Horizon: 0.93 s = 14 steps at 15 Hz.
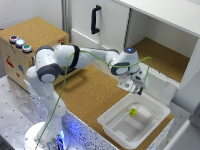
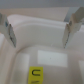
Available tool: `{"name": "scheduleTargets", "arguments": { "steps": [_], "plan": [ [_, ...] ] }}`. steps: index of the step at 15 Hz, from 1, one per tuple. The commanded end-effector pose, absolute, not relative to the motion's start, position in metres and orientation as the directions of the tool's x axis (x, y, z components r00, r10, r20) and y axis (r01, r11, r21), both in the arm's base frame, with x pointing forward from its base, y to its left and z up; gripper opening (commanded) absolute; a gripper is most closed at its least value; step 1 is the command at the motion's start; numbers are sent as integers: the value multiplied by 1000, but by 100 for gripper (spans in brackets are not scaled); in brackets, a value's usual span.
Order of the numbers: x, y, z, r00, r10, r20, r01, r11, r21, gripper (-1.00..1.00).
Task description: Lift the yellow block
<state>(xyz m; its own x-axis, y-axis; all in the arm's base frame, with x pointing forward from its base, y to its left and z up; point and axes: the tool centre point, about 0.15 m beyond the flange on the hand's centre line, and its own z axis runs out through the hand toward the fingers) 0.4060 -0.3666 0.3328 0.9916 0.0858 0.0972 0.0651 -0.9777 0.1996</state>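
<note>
Arm stretched forward, hand (image 1: pixel 138 90) pointing down, fingers (image 2: pixel 8 31) apart.

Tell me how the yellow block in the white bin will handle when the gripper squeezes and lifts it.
The yellow block looks like a tiny cube with flat faces, so it probably stays put rather than rolling. Being smaller than the open gripper, it is likely light and stiff. Lying on the white bin floor, which looks smooth, it may slide if nudged off-centre.

I have the block (image 1: pixel 133 111) sitting in the tray (image 1: pixel 116 129), near its far wall. The tray rests on the counter (image 1: pixel 90 92) toward the exterior view's right. My tool (image 1: pixel 137 90) hangs above the tray's far rim, apart from the block. Behind it stands the open cabinet (image 1: pixel 165 55). A box (image 1: pixel 37 35) with buttons (image 1: pixel 20 43) on top sits at the exterior view's left, behind the arm's base (image 1: pixel 45 137).
</note>
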Motion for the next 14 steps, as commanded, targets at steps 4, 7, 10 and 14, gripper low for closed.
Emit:
{"name": "scheduleTargets", "arguments": {
  "steps": [4,7,10,14],
  "plan": [
    [423,-403,269,990,102,102,102,-995,3,100],
    [415,-401,254,983,118,142,120,-993,-3,100],
    [406,-402,240,978,127,164,121,-992,46,100],
    [409,-402,223,981,130,147,121,-991,64,100]
  ]
}}
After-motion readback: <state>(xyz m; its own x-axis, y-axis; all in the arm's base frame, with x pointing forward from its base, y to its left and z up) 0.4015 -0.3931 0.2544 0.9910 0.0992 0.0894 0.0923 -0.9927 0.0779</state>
